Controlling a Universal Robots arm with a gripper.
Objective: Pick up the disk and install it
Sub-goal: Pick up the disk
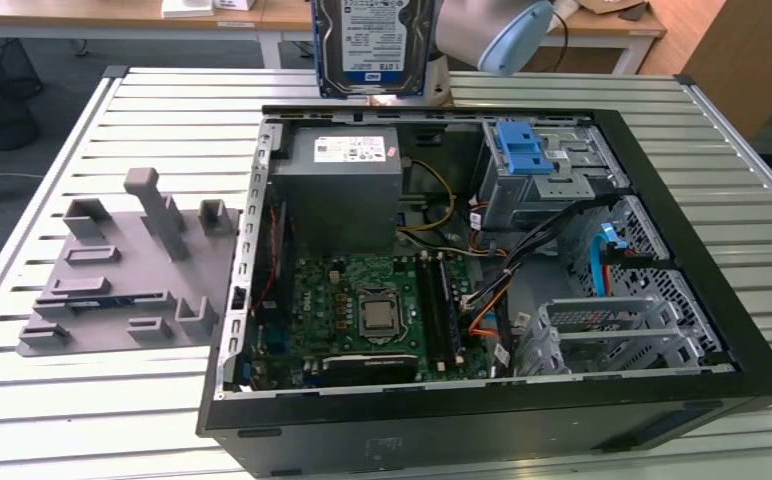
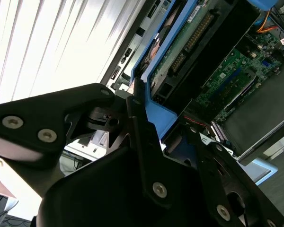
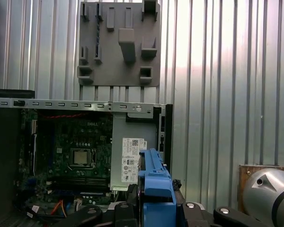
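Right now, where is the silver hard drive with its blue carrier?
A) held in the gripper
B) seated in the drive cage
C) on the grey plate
A: the gripper clamps the silver hard drive by its blue carrier, upright above the black computer case.

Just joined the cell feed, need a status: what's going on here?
The gripper is shut on the disk, clamping its blue carrier bracket. In the exterior view the disk hangs upright, label showing, above the far edge of the open computer case, not yet inside it. The case lies on the slatted table, a grey fixture plate beside it on the exterior view's left.
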